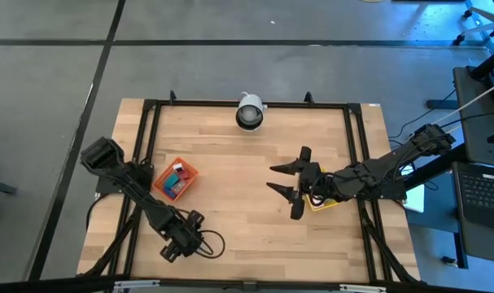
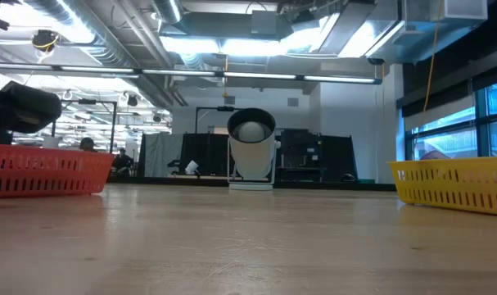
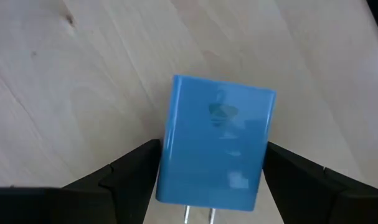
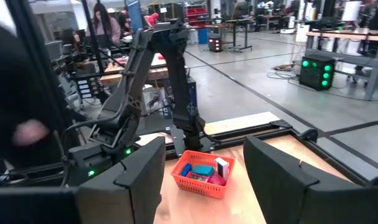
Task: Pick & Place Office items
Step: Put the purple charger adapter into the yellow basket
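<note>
A: Where's the blue plug block (image 3: pixel 217 143)?
B: Between the left gripper (image 3: pixel 210 177)'s spread fingers, over bare table (image 1: pixel 247 228) at the near left; whether they touch it I cannot tell.
A: The rest?
B: Some are in the orange tray (image 1: pixel 163 185). The right gripper (image 1: pixel 285 181) hovers mid-table, open, empty.

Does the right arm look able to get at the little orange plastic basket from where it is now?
Probably yes: the open right gripper faces the orange basket across bare wooden table, though the left arm lies close beside it.
</note>
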`<state>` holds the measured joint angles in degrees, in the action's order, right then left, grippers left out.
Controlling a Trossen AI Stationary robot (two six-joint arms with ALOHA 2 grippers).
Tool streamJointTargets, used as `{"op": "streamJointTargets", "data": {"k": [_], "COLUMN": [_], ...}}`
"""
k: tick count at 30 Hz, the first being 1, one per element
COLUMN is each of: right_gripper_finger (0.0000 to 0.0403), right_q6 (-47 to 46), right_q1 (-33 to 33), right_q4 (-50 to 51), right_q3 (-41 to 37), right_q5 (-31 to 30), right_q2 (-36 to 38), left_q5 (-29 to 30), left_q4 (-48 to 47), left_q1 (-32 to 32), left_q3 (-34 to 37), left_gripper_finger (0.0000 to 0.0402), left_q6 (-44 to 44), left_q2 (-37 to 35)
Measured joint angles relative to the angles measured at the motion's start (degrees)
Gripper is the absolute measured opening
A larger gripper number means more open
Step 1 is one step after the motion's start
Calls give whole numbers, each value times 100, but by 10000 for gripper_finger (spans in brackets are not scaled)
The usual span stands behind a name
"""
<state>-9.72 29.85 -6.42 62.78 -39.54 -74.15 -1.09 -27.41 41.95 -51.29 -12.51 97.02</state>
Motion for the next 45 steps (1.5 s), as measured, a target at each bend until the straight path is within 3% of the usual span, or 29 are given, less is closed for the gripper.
{"op": "streamJointTargets", "data": {"k": [14,28,39,45], "right_gripper_finger": [217,217,217,217], "right_q6": [183,187,853,1711], "right_q1": [0,0,0,2], "right_q4": [126,185,224,284], "right_q3": [0,0,0,0], "right_q5": [154,165,431,408], "right_q2": [-2,-22,-24,-189], "left_q5": [5,-21,1,-660], "left_q4": [40,224,608,1286], "left_q1": [-50,-166,-992,-1762], "left_q3": [0,28,-201,-206], "left_gripper_finger": [216,215,215,215], "left_q6": [-192,-840,-163,262], "left_q2": [19,-174,-1469,-2714]}}
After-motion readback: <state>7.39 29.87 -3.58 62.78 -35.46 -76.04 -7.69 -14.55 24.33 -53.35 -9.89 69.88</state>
